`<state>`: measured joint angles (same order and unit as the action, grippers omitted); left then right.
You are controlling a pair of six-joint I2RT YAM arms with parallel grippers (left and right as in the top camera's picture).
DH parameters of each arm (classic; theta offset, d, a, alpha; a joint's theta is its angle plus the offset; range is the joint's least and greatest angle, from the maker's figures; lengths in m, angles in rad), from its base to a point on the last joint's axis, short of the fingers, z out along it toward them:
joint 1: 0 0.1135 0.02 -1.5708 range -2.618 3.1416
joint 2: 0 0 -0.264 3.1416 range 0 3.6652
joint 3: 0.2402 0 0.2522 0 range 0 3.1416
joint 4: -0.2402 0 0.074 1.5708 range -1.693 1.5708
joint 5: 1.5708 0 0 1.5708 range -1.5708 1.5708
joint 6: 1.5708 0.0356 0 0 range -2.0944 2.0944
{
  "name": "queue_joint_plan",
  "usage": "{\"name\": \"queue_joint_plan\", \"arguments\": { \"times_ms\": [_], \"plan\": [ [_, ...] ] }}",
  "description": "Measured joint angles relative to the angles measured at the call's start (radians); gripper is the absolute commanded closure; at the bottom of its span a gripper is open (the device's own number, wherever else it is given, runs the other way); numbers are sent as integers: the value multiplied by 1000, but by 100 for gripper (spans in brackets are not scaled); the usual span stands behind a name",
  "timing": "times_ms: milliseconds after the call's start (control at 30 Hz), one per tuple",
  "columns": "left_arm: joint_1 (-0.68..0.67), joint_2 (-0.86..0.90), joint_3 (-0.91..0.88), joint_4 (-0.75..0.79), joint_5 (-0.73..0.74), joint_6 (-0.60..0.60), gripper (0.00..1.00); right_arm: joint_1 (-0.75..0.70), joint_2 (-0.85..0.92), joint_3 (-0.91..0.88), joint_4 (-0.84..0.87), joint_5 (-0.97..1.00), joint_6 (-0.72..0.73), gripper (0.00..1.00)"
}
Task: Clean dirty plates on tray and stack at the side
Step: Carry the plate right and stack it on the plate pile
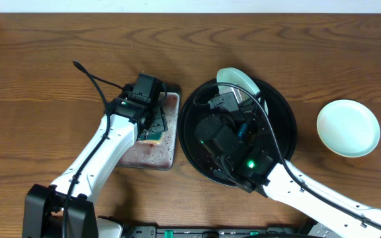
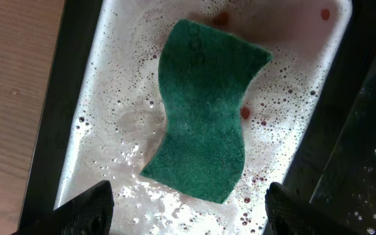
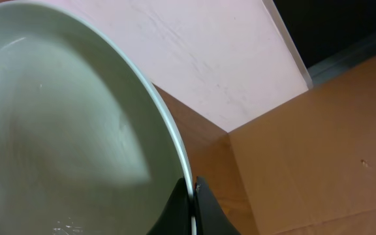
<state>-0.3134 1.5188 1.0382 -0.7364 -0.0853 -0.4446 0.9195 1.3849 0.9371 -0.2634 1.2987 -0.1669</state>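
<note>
Your right fingers (image 3: 207,212) are almost closed, pinching the rim of a pale mint plate (image 3: 77,130). That plate stands tilted over the far edge of the black tray (image 1: 288,129), its face glossy, with a few droplets low down. A second mint plate (image 1: 348,127) lies flat on the tabletop (image 1: 45,66), apart to the tray's right. Your left fingers (image 2: 87,207) are spread wide, gripping nothing, over the green sponge (image 2: 201,111) in the foamy sponge tray (image 2: 109,98).
</note>
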Motion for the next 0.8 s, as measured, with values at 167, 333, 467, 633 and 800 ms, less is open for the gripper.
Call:
{"name": "queue_joint_plan", "arguments": {
  "times_ms": [167, 333, 467, 633, 800],
  "plan": [
    [0, 0, 0, 0, 0, 0, 25, -28, 0, 0, -3, -2, 9, 99],
    [0, 0, 0, 0, 0, 0, 25, -129, 0, 3, -100, -137, 162, 99],
    [0, 0, 0, 0, 0, 0, 25, -295, 0, 5, -194, -404, 320, 99],
    [0, 0, 0, 0, 0, 0, 25, -566, 0, 5, -254, -750, 488, 99],
    [0, 0, 0, 0, 0, 0, 25, -878, 0, 5, -285, -1059, 578, 99]
  ]
}}
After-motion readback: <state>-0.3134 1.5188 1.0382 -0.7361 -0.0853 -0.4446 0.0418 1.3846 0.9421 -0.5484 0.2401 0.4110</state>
